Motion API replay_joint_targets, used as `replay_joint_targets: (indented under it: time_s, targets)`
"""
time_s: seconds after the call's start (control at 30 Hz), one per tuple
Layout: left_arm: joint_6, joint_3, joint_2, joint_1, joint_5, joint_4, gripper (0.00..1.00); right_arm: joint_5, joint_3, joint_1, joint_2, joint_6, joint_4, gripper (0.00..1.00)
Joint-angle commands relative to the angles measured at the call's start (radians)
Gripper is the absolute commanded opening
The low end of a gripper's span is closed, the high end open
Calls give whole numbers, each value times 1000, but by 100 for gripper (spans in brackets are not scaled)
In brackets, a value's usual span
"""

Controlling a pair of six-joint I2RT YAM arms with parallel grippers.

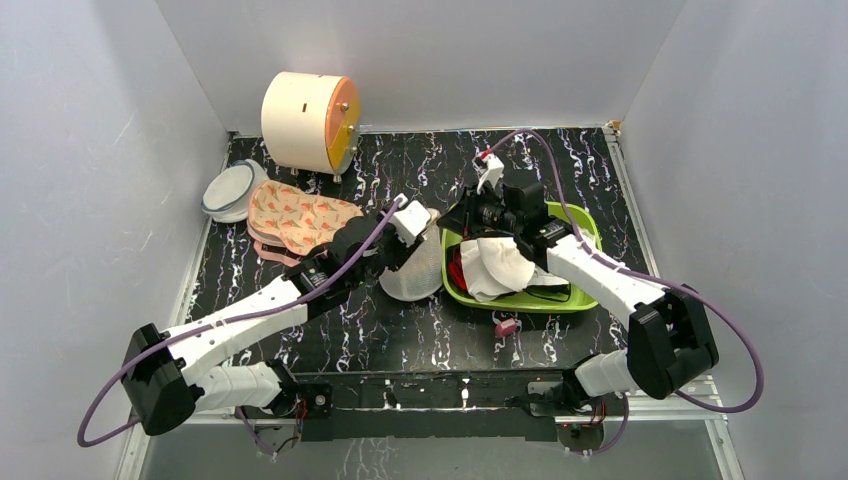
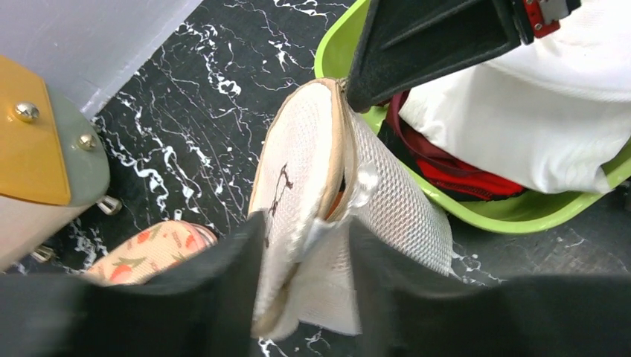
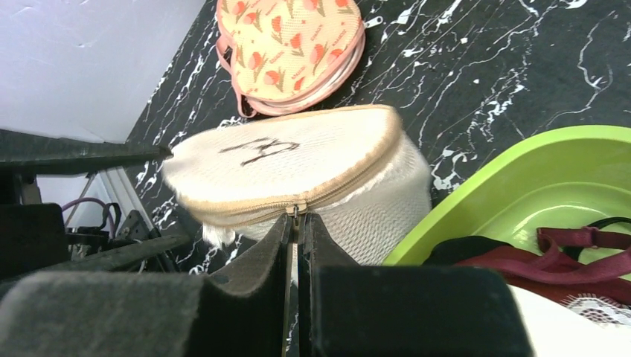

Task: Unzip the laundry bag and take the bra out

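The white mesh laundry bag (image 1: 418,272) is held up above the black marbled table, just left of the green tub. My left gripper (image 2: 305,260) is partly open and opening at the bag's lower edge, with the bag (image 2: 305,163) between its fingers. My right gripper (image 3: 295,223) is shut on the zipper pull (image 3: 295,213) at the bag's beige rim (image 3: 298,160). In the top view the right gripper (image 1: 462,215) is at the bag's top right edge and the left gripper (image 1: 405,240) at its left. The seam gapes a little and shows a sliver of the orange bra (image 2: 336,204); the rest is hidden.
A green tub (image 1: 590,228) with white garments (image 1: 500,265) and red and dark ones sits right of the bag. A tulip-patterned pouch (image 1: 300,220), a grey-rimmed white disc (image 1: 228,192) and a cream drum with an orange face (image 1: 305,120) are at the back left. A small pink object (image 1: 507,326) lies before the tub.
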Motion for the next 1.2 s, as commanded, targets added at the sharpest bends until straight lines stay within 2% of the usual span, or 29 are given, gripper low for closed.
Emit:
replay_joint_targets:
  time_s: [0.0, 0.17, 0.23, 0.33, 0.73, 0.93, 1.17]
  targets:
    - [-15, 30, -19, -2, 5, 16, 56, -23, 0, 30, -49, 30, 83, 0]
    - [-67, 34, -25, -1, 63, 22, 77, 6, -2, 81, -67, 47, 83, 0]
    - [-80, 30, -22, -1, 84, 29, 80, 19, -4, 106, -75, 52, 84, 0]
    - [-85, 33, -8, -1, 84, 25, 79, 27, -4, 127, -86, 57, 82, 0]
    - [-32, 16, -3, -1, -24, 29, 48, 51, -34, 148, -119, 53, 63, 0]
    - [-26, 15, 1, -1, -24, 29, 22, 100, -36, 148, -142, 31, 34, 0]
    - [-8, -25, -63, -1, -41, 80, 1, 149, -60, 147, -146, 48, 44, 0]
